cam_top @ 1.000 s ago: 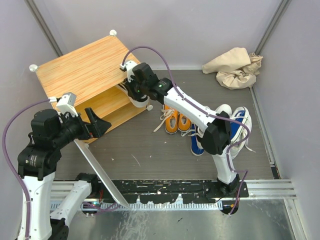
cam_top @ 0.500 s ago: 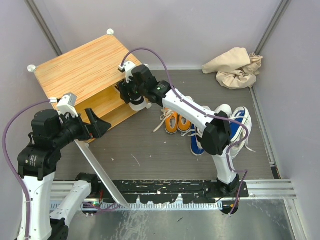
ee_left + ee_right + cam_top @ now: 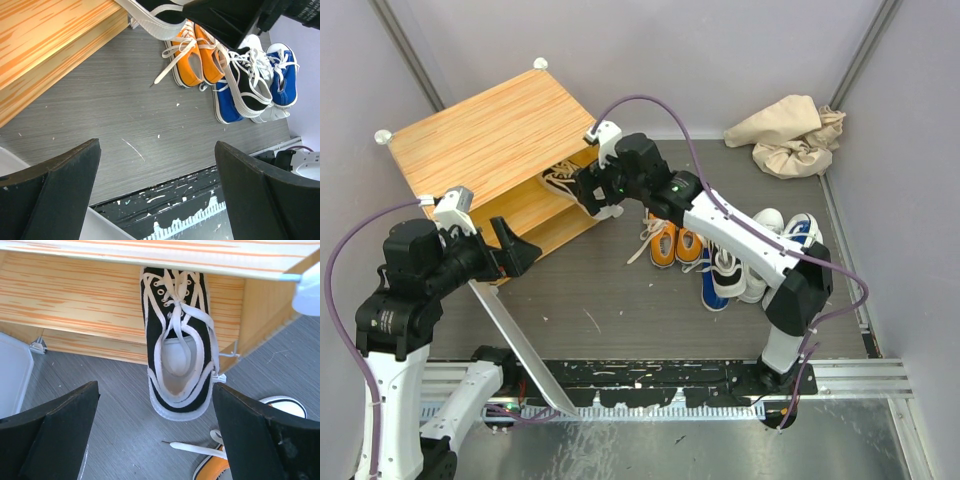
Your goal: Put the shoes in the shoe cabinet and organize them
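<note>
The right fingers [image 3: 55,435], blunt black wedges with a matte, faintly grainy face, stand wide apart and clamp nothing. Between them in the wrist view lies a black canvas sneaker [image 3: 175,340] with a white rubber sole rim and flat white laces, clear of both fingers. Its toe is tucked under the striped top of the shoe cabinet [image 3: 480,135] and rests on an inner shelf [image 3: 75,300] of the same orange-tan wood-grain. Its heel juts past the shelf edge over the grey, streaked bench [image 3: 610,290].

The cabinet is boxy, with round white knobs [image 3: 539,63] at its corners. Its smooth white front panel [image 3: 515,335] hangs open, slanting down toward the near edge of the bench.

The left fingers [image 3: 55,195], the same dark wedges, are also spread wide and empty, near the cabinet's open front, above the panel.

Out on the bench an orange pair [image 3: 675,243] sits side by side, loose laces trailing. Just right of it a second black sneaker [image 3: 728,268] lies against a blue sneaker [image 3: 708,293]. A white sneaker [image 3: 767,218] and a second blue sneaker [image 3: 803,228] sit beyond, partly hidden by the right arm. A crumpled beige cloth [image 3: 788,133] lies in the far right corner
</note>
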Motion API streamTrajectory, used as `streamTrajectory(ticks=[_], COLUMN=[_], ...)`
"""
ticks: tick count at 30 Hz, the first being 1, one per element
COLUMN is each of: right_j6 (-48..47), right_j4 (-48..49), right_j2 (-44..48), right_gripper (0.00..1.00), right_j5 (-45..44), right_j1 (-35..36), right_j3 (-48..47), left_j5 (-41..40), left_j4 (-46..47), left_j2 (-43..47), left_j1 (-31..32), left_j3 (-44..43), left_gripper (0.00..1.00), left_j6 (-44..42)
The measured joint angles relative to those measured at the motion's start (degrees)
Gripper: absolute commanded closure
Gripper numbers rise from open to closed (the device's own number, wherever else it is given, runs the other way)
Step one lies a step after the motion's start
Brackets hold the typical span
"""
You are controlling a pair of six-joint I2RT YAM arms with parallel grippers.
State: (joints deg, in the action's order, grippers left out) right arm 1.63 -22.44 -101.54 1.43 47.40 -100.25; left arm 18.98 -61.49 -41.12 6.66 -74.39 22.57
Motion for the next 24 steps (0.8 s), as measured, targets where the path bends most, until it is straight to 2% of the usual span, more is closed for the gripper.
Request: streamTrajectory(ticks=[5,11,20,22,23,24], right_j6=[-0.09,-0.46,-1.53,-1.81,-1.99,-2.21], right_j4=[1.53,1.11,6.78,7.93,8.63,9.22], right_j2=[1.97,1.79,1.77,1.44,1.18,0.85], right_gripper=[0.01,0.14,0.21,0.28,0.35,0.46], right_j5=[-0.22,-0.28,-1.36,-1.81,-2.03,-2.29], right_j1=[0.00,0.00,0.00,0.00,0.00,0.00], right_j3=[3.85,7.78,10.64,10.82,10.82,10.82], left_j5=[-0.35,-0.76,-0.81,-0.83,-0.81,-0.81], left_j4=[-0.07,-0.09,-0.15,-0.28,-0.42,-0.57], left_j2=[-0.17,-0.70,-0.72,-0.72,-0.72,-0.70], left_j1=[0.00,0.00,0.00,0.00,0.00,0.00], left_j3=[0.02,0.07,0.09,0.09,0.09,0.11], left_gripper=[0.02,0.02,0.02,0.02,0.02,0.02], left_j6=[-0.50,-0.92,-0.96,-0.96,-0.96,-0.96])
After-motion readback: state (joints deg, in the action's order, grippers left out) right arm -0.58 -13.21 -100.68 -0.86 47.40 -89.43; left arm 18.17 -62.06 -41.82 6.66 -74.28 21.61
